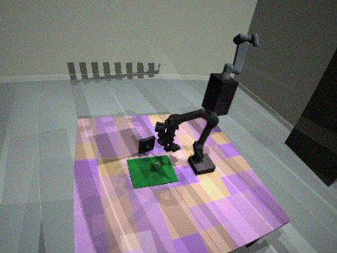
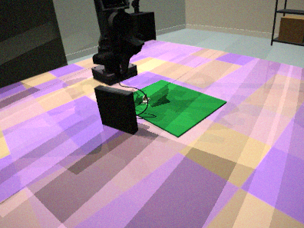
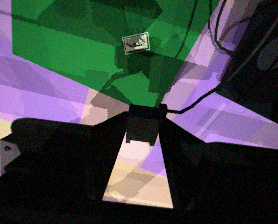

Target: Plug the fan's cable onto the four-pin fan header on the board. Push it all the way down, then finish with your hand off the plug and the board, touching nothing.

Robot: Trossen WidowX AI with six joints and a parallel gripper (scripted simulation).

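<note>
My gripper (image 3: 143, 117) stands clamped on the plug (image 3: 142, 125), raised off the board's (image 3: 65, 45) edge toward the desk's far side; the header (image 3: 136, 42) lies ahead of the fingertips on the board, cable (image 3: 200, 102) trailing right.

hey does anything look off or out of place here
Yes. The gripper is shut on the plug but has it off the green board, over the mat, while the header sits bare on the board.

Patchwork mat (image 1: 221, 204), green board (image 1: 146, 175), fan (image 1: 146, 144)
</note>
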